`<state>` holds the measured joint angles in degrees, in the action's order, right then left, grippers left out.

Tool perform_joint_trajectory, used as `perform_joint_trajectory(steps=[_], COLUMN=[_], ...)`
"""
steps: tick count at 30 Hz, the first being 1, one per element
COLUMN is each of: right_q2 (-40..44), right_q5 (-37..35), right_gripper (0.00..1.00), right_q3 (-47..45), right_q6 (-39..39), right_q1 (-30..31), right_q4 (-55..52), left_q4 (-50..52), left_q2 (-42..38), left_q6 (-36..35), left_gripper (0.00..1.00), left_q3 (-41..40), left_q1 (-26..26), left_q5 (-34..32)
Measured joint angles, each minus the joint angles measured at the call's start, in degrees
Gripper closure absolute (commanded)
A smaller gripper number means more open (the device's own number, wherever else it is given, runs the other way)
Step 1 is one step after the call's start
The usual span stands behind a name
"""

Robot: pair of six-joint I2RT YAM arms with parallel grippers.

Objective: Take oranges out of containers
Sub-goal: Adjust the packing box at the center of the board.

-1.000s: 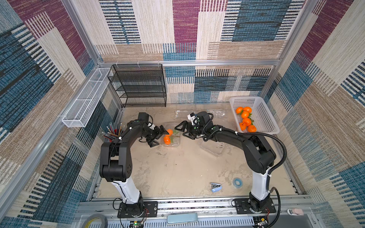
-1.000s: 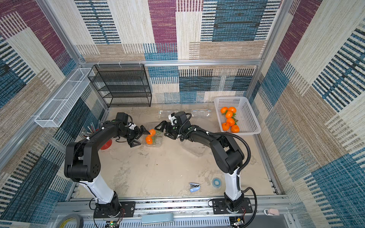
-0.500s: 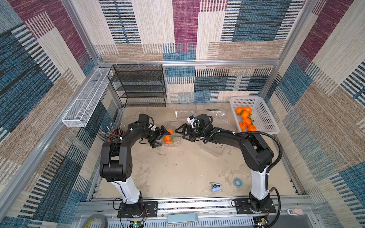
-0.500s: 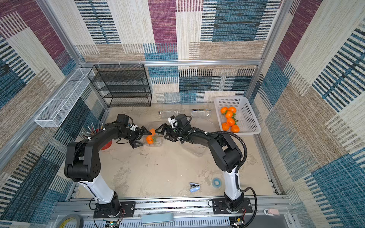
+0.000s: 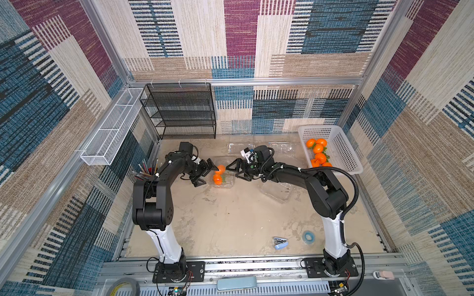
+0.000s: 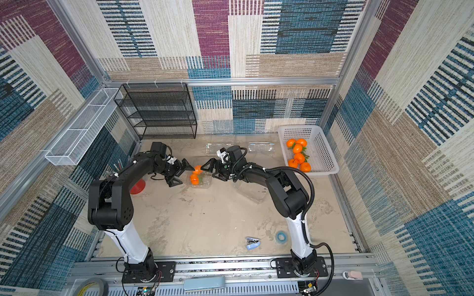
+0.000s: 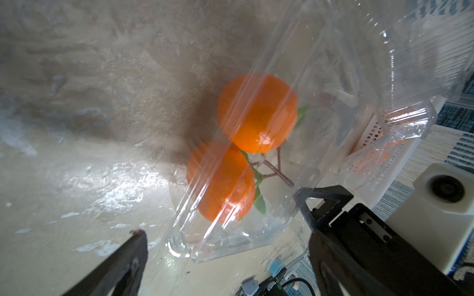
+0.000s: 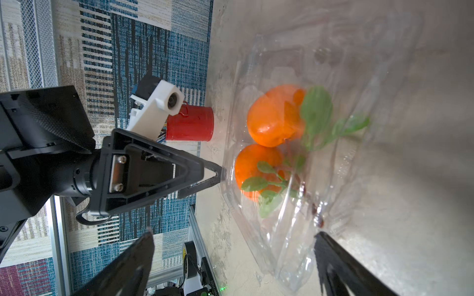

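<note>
Oranges (two fruits joined on one brown stem with green leaves) lie inside a clear clamshell container on the worktop, between the two arms and toward the back. The left end effector stands at the container's left side with its jaws spread wide, gripping nothing. In the right wrist view the tip of one of its fingers sits at the container's rim. The right end effector faces it from the opposite side, likewise spread wide and empty. Each wrist view shows one end of the container in the gap between that arm's fingers. In the left wrist view a sheet of clear plastic slopes across the fruit; whether the lid is latched cannot be told. Other oranges sit together in a white perforated basket at the right rear corner of the worktop. A second clear container rests just beside and partly under the right arm, and two more lie along the back edge. A red cup holding pencils stands by the left arm. A blue stapler and a blue tape roll lie near the front right, well apart from the fruit.
</note>
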<state>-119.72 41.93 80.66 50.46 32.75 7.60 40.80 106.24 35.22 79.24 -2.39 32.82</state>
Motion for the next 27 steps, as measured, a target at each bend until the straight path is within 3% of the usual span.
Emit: perform_joint_trajectory(steps=[27], right_q2=[-1.6], right_q5=[4.9], right_gripper=[0.01], right_q3=[-0.3], right_q6=[4.8], right_q1=[0.5], right_q4=[6.3], left_q4=[-2.6], left_q2=[8.7], left_q6=[1.1], left_gripper=[0.01], left_q3=[7.0], left_q1=[-1.3], left_q5=[4.0])
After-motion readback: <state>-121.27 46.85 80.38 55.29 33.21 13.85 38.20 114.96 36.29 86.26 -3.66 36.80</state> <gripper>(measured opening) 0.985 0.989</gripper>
